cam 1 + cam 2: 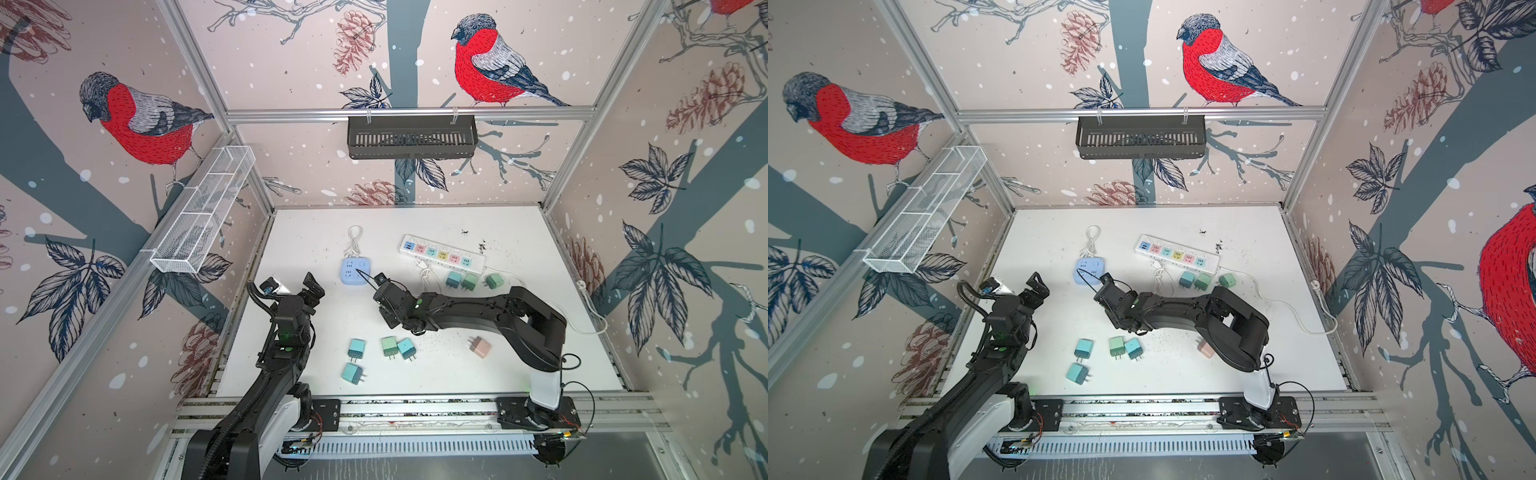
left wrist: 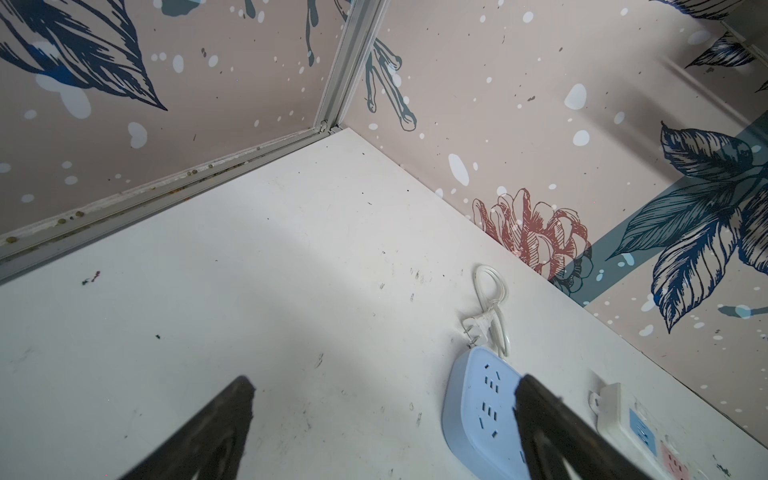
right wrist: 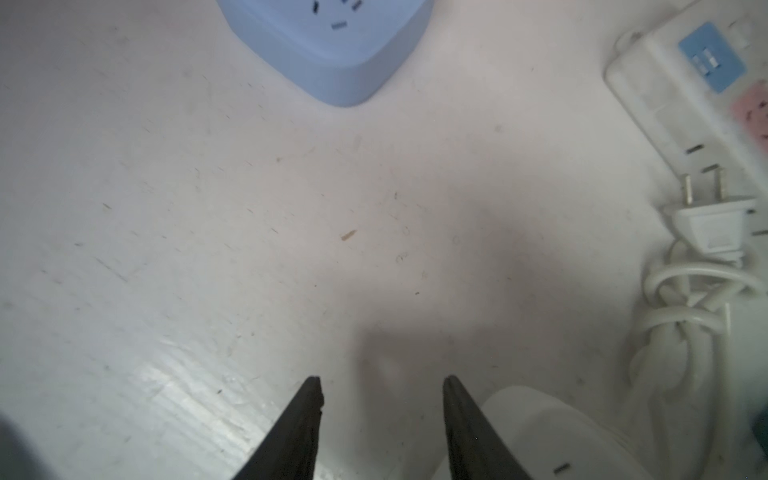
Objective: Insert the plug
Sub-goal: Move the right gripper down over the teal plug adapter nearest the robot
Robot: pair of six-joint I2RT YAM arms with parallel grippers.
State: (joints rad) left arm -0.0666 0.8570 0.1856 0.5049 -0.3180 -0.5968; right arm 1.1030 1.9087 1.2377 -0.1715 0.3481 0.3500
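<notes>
The left fingers (image 2: 224, 424) are standing wide apart and empty while the right fingers (image 3: 305, 419) are hovering partly open, empty, above the table (image 3: 187, 208) near the blue socket (image 3: 332, 62).

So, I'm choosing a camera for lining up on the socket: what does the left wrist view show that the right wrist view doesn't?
Only the left wrist view: a white plug on a looped cord, the aluminium corner post and patterned walls, and the left gripper, open and empty.
Only the right wrist view: a white two-pin plug on a bundled cord, and the right gripper, open and empty.
Both: the blue socket block, the blue-panelled end of the white power strip, and the white table.
</notes>
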